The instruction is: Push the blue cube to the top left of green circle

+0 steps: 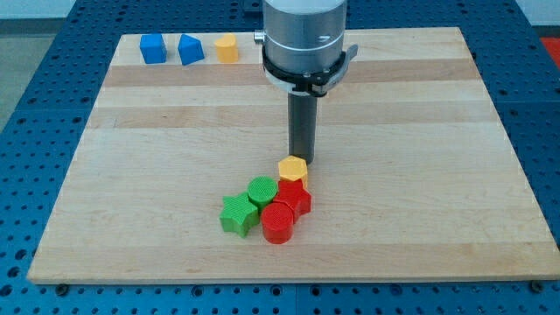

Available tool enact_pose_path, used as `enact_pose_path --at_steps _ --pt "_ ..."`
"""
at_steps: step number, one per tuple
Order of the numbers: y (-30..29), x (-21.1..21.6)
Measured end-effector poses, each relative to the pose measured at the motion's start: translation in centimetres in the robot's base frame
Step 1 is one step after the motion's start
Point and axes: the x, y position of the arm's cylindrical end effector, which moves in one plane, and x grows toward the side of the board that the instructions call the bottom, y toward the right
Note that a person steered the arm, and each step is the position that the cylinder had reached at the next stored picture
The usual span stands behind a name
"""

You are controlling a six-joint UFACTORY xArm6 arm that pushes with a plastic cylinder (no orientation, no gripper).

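The blue cube [152, 48] sits at the board's top left corner. Just to its right is a second blue block [190, 49] with a slanted top. The green circle [262, 190] lies low in the middle of the board, in a tight cluster of blocks. My tip [303, 159] stands just above that cluster, touching or nearly touching the top edge of a yellow hexagon [293, 168]. The tip is far from the blue cube, down and to the right of it.
A green star [237, 214] lies at the lower left of the green circle. A red star [294, 197] and a red cylinder [278, 222] lie at its right and lower right. A yellow block [227, 48] sits next to the blue blocks. The wooden board [437, 175] rests on a blue perforated table.
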Motion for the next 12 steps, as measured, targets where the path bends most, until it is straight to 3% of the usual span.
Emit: enact_pose_path --at_steps 2,4,8,10,12 --pt "-1.7 -1.2" --pt "-11.1 -5.1" --pt "-31.4 -19.3" --pt "-31.5 -24.1" --pt "-25.6 -27.3"
